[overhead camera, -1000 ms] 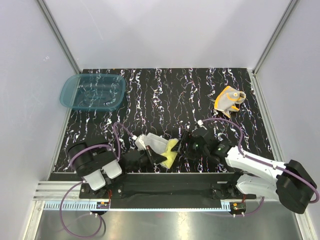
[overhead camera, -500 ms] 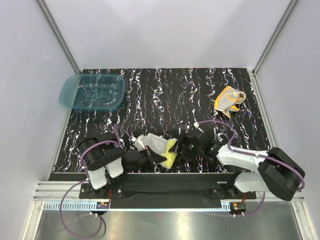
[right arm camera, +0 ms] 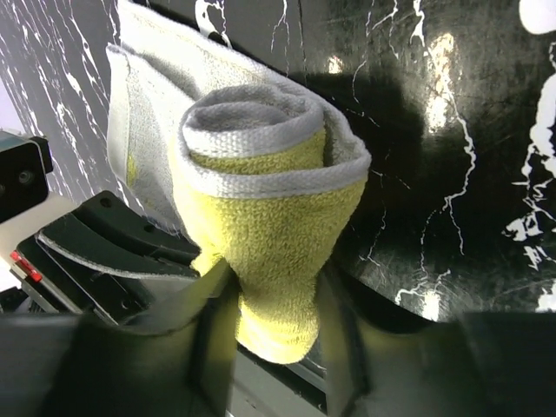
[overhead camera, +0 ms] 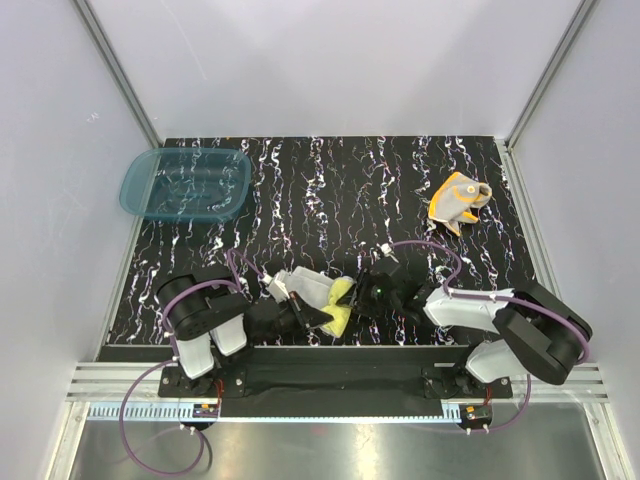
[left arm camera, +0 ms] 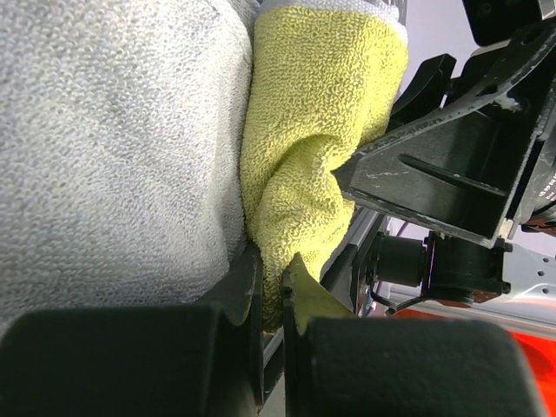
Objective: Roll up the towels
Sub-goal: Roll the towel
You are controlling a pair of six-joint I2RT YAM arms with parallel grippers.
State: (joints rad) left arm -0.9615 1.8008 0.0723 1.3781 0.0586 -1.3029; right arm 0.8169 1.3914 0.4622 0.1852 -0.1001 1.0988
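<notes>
The right claw [right arm camera: 278, 323] has swung in and now squeezes the rolled end of the yellow towel [overhead camera: 337, 304] at the surface's near edge. The left claw [left arm camera: 271, 300] pinches its fold shut, so the roll looks secured.

R end effector [right arm camera: 276, 334], fingers [right arm camera: 213, 313] pressing both sides of rolled yellow towel [right arm camera: 269, 217] lower end, on blk marbled tbl [right arm camera: 434, 130]

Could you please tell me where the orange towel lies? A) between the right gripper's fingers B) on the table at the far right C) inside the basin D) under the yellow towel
B: the orange towel lies crumpled on the table at the far right, apart from the basin and the yellow towel.
</notes>
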